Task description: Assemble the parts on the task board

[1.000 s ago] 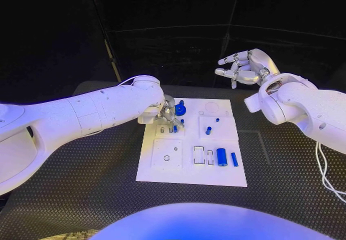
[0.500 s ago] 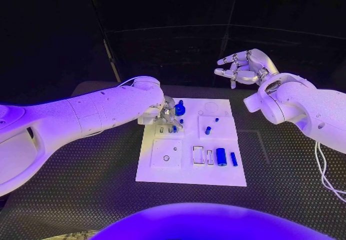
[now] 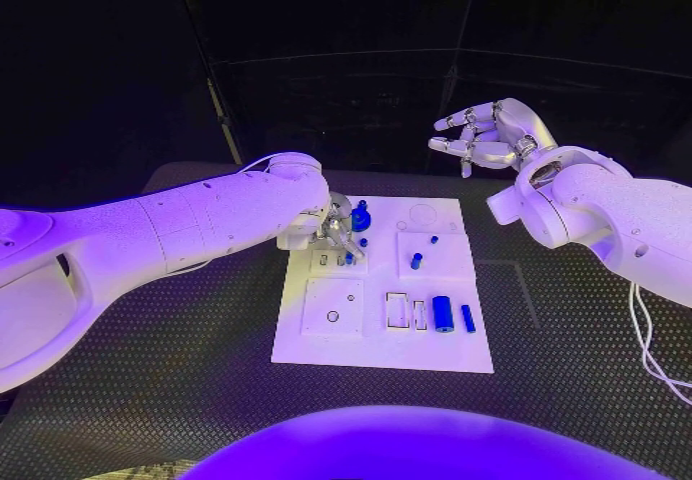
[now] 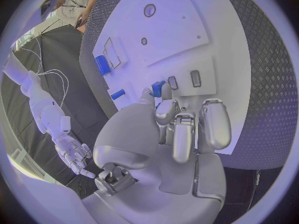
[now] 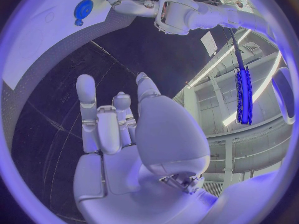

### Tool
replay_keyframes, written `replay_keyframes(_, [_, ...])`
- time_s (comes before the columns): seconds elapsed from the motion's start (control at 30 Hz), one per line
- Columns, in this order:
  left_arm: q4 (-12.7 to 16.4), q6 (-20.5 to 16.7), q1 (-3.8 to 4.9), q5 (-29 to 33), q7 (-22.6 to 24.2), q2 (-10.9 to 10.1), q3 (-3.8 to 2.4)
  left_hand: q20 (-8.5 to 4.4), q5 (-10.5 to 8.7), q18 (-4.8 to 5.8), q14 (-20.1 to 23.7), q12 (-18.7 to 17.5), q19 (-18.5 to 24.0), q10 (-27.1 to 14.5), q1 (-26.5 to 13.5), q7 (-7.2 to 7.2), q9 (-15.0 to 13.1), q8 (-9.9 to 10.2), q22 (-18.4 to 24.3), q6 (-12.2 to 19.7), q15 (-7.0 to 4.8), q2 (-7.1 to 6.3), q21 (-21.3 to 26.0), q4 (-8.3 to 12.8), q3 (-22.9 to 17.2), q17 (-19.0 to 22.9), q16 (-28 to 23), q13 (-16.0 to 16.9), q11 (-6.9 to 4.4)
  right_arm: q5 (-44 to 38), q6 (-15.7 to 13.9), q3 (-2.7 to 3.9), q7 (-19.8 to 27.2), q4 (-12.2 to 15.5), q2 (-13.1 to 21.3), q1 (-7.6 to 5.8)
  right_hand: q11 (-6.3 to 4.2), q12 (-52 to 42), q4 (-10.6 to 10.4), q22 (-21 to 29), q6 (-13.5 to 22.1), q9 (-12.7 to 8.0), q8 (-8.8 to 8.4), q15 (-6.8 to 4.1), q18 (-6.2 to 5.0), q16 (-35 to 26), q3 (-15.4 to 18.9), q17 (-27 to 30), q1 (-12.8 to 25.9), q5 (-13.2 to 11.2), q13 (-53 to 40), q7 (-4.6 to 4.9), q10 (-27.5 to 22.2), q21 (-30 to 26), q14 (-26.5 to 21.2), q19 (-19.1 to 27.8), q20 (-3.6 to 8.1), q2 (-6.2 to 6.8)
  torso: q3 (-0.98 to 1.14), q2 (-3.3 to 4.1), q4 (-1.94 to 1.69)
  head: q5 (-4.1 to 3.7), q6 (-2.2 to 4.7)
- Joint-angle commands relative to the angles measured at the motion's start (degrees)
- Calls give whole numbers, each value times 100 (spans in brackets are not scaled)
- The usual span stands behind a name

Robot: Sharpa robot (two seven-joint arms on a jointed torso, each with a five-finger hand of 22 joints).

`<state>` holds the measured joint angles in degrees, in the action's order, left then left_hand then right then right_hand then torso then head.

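Between the earlier pictures and this one, almost nothing has moved. The left hand (image 3: 335, 228) stays low over the far left part of the task board (image 3: 332, 345), with its fingertips (image 4: 163, 110) bent down toward the board. In the left wrist view a small blue part (image 4: 157, 88) sits just at these fingertips, beside 2 small dark slots (image 4: 196, 78) of the board. It seems pinched between the fingers, but I cannot tell for sure whether the hand really holds it or only touches it while it already stands in its hole.

The right hand (image 3: 486, 133) has kept its place, lifted high and well apart from the board, beyond its far right corner. Its fingers are loosely curled and apart, and there is nothing in them.

The other parts lie as they lay. A blue knob (image 3: 359, 214) stands just beyond the left fingers, 2 small blue pegs (image 3: 417, 261) stand a little toward the right hand from them, and a blue cylinder (image 3: 444, 314) with a thinner blue pin (image 3: 467, 318) lies on the near side of the board, well apart from both hands.

So little change suggests, in my judgement, a slow and fine step: the left hand is probably seating the small part in its place. The assembly looks still in an early or middle stage, because several parts wait loose.
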<state>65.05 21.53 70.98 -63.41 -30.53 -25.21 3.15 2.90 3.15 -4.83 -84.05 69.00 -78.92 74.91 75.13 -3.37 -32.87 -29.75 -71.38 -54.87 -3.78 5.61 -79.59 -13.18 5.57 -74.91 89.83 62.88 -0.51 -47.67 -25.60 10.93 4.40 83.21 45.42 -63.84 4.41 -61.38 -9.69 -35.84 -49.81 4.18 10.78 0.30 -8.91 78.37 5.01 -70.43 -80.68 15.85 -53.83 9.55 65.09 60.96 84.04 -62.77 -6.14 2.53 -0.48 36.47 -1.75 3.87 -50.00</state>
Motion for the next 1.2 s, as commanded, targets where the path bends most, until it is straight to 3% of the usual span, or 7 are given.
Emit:
replay_keyframes(0.03, [-2, 46, 6, 151, -33, 7, -2, -15, -7, 67, -595, -46, 37, -46, 261, 14, -13, 15, 0, 64, -2, 27, 24, 162, -148, -1509, 17, -10, -19, -1, 50, 5, 17, -1, -11, -12, -6, 20, 7, 8, 20, -9, 27, -36, -72, -21, 32, 3, -14, 39, 3, -19, -5, -26, 106, 31, -1, -51, 1, 0, -2, 0, 0])
replay_keyframes(0.23, [1, 13, 6, 253, -29, -4, -2, -34, -1, 66, -595, -90, 45, -75, 563, 23, -8, 84, -7, 97, -18, 84, 32, 344, -457, -1509, 17, -39, -31, -1, 66, 5, 11, -14, -22, -12, -7, 18, 10, 6, 20, -9, 30, -37, -71, -21, 32, 1, -20, 50, 3, -20, -2, -27, 107, 28, 0, -55, 1, -4, -2, 1, 0])
replay_keyframes(0.4, [14, -82, 6, 527, -12, -34, -2, -60, 10, 69, -595, -136, 34, -85, 836, 15, 2, 170, -44, 126, -26, 49, 23, 542, -1018, -1509, 17, -57, -42, -1, 82, 5, 1, -26, -26, -11, -8, 21, 16, 19, 22, -10, 33, -38, -73, -23, 33, 1, -33, 67, 10, -20, -3, -36, 108, 30, 1, -60, 0, 0, -6, 1, 0])
replay_keyframes(0.6, [121, -330, 5, 781, 17, -149, -3, -33, 46, 76, -595, -184, 26, -52, 716, -10, -66, 196, -87, 133, -3, -307, 20, 666, -2055, -1509, 17, -92, -39, -1, 92, 5, 3, -43, -30, -11, -8, 20, 19, 19, 23, -10, 34, -38, -73, -24, 33, 0, -38, 78, 10, -20, -2, -38, 109, 28, 1, -62, 2, -2, -7, 6, 0])
replay_keyframes(0.7, [229, -552, 6, 953, 36, -254, -4, -28, 66, 77, -595, -200, 13, -21, 507, -18, -140, 161, -116, 130, 4, -554, 16, 714, -2676, -1509, 17, -114, -24, -1, 98, 5, 1, -56, -31, -11, -8, 20, 19, 19, 23, -10, 34, -38, -73, -24, 33, 0, -38, 78, 10, -20, -2, -38, 109, 28, 1, -62, 3, -4, -15, -5, 0])
replay_keyframes(0.87, [444, -958, 6, 1152, 65, -432, -4, -31, 401, 83, -595, -183, -21, 57, 73, -10, -313, 40, -175, 116, 1, -956, 3, 837, -3604, -1509, 17, -106, -30, -1, 107, 4, -2, -81, -31, -10, -8, 23, 20, 27, 24, -10, 35, -39, -74, -29, 34, 7, -42, 87, 16, -20, -4, -44, 108, 31, 2, -64, -3, -8, -20, 13, 0])
replay_keyframes(1.2, [963, -1832, -45, 1269, 107, -835, 2, -45, 461, 104, -595, -162, -92, 134, -168, 16, -449, -60, -273, 105, -30, -1193, -38, 1049, -4144, -1509, 17, -87, -48, -1, 107, 4, -5, -114, -17, -10, -9, 23, 25, 29, 22, -10, 39, -39, -73, -30, 36, 5, -50, 95, 17, -21, -4, -47, 108, 29, 2, -64, 34, -16, -67, 12, 0])
